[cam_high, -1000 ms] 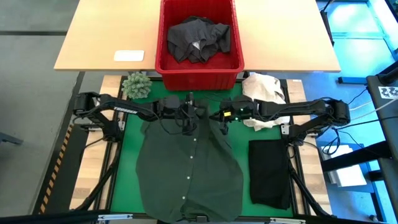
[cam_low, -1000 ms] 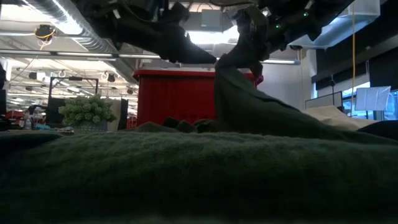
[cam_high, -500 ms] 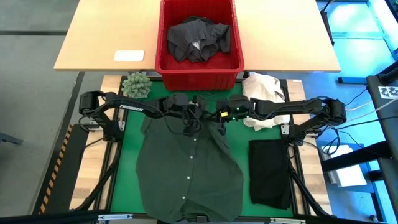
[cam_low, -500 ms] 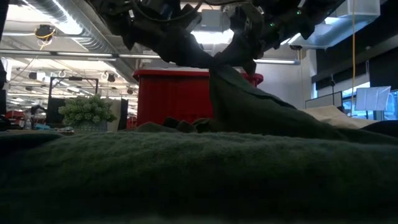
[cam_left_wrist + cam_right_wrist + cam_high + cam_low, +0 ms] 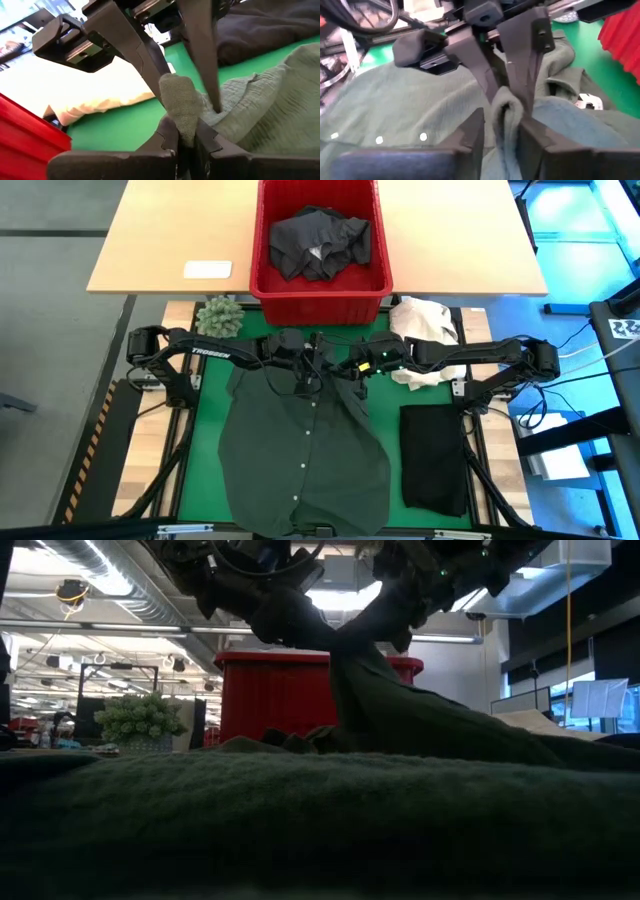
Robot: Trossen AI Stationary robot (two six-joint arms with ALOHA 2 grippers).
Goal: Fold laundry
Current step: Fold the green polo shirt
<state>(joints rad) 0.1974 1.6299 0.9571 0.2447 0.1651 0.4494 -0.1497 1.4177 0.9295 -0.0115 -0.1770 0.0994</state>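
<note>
A dark green button shirt lies spread on the green mat, its collar end toward the far side. A bunch of cloth at that end is raised off the mat. My left gripper comes from the left and is shut on this bunch. My right gripper comes from the right. Its fingers are parted on either side of the same fold, with a dark gap along one finger. My left gripper pinches a doubled-over fold of the shirt's far end between its two fingers. The fingers slant down from the table's left. The fold stands up past the fingertips, lifted off the mat. The shirt's body hangs down from it and lies on the mat. My right gripper touches the fold.
A red basket on the wooden table behind holds a dark grey garment. A folded black garment lies at the mat's right. A cream-white cloth heap is far right, and a small green plant far left.
My left gripper has moved toward the right gripper and shut on the raised fold of the shirt. My right gripper, which held that fold, has parted its fingers. The fold stays raised and the shirt's body has kept its place.
</note>
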